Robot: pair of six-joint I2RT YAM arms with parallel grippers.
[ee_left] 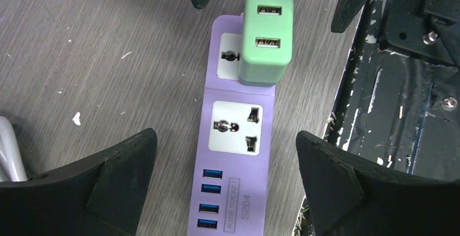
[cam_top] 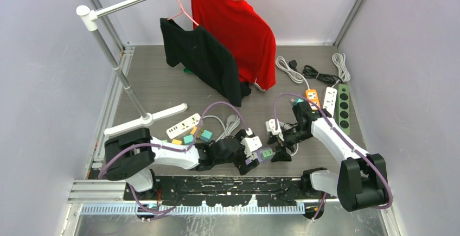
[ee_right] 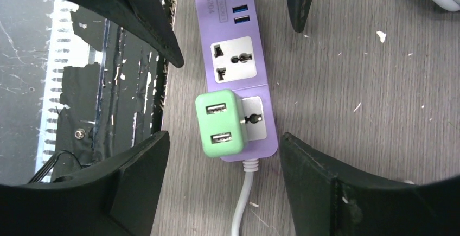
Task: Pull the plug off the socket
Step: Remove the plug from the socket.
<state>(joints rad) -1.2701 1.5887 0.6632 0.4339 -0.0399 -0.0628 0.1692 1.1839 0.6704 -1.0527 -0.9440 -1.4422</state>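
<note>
Mint-green boxy USB plug (ee_left: 266,38) sat pushed into the end socket of the purple rectangular power strip (ee_left: 244,163), at the end where its white cord (ee_right: 242,203) left it. The strip lay flat on the grey wood-grain surface (ee_left: 108,57), near the front edge. The left pincer (ee_left: 227,135) stood wide astride the strip's USB end. The right pincer (ee_right: 223,137) was spread to either side of the plug, gripping nothing.

The power strip (ee_left: 233,192) lies on the counter (ee_left: 108,57) near its front edge. The plug (ee_left: 266,40) sits in the outlet at the cable (ee_right: 241,203) end, with the second outlet (ee_left: 236,127) just beside it. The left gripper (ee_left: 225,138) straddles the strip's far end, and the right gripper (ee_right: 223,138) straddles the plug end.
</note>
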